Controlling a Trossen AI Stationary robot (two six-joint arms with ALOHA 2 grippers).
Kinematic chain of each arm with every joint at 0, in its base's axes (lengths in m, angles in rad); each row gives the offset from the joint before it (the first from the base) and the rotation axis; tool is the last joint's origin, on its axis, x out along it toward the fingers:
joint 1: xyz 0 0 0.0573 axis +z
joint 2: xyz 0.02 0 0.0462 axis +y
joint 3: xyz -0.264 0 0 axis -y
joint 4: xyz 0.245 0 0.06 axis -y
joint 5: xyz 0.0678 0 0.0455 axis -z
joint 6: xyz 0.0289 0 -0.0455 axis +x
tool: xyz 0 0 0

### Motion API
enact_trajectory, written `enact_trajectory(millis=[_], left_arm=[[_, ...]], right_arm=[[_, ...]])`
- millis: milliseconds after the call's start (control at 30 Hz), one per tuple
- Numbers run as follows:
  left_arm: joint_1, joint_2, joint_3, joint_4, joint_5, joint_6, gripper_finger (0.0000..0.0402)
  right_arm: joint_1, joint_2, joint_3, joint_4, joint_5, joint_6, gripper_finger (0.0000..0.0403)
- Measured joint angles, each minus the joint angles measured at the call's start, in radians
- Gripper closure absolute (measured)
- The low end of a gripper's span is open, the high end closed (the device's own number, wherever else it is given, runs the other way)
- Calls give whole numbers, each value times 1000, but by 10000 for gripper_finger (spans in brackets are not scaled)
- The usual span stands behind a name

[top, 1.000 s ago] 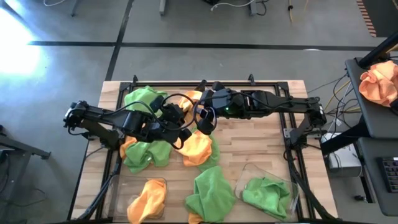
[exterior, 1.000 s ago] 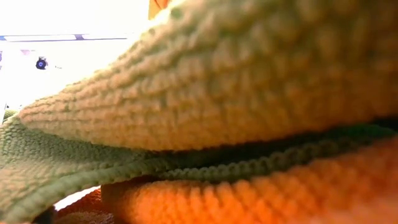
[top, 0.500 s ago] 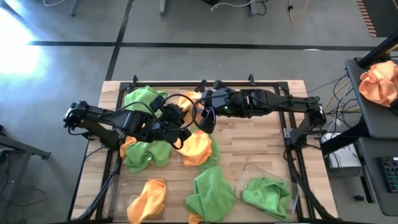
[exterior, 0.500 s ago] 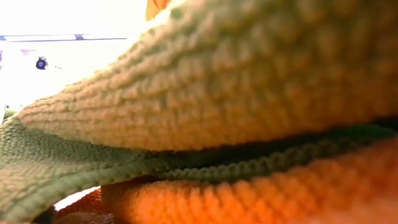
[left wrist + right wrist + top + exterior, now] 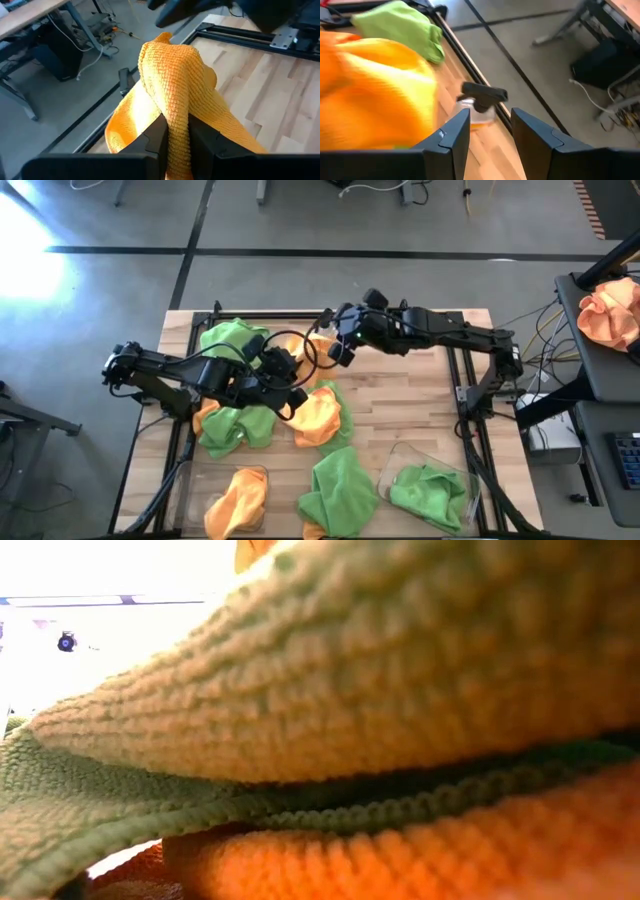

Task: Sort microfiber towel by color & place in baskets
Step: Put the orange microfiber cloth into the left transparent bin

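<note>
The left wrist view shows a fuzzy orange microfiber towel pinched between the left gripper fingers, so it can go up. It hangs long, up and down, over the middle of the wooden table. The right gripper, fingers apart and empty, moves near the far edge. Two clear plastic baskets sit at the near edge.

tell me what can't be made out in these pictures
- Low view: towels pressed against the lens hide the table, both arms and baskets.
- High view: the arm hides what the left gripper pinches; the left wrist view shows an orange towel.
- Right wrist view: spray bottle blurred, contents unclear.
</note>
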Motion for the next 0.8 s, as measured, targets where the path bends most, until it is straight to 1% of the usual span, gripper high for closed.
enact_trajectory(millis=[167, 300, 400, 633, 800], left_arm=[[-24, 0, 0, -1, 50, -61, 361], [-59, 0, 18, -28, 130, -137, 361], [-101, -1, 39, -75, 134, -219, 361], [-247, -1, 104, -230, 133, -462, 361], [-377, -1, 136, -311, 136, -676, 361]], right_arm=[[-47, 0, 0, -33, 0, 5, 266], [-87, 0, 0, -67, 0, 6, 270], [-114, 0, 0, -99, 2, 6, 270], [-165, 0, -13, -136, 1, 6, 263], [-177, 0, -50, -152, 0, 6, 269]])
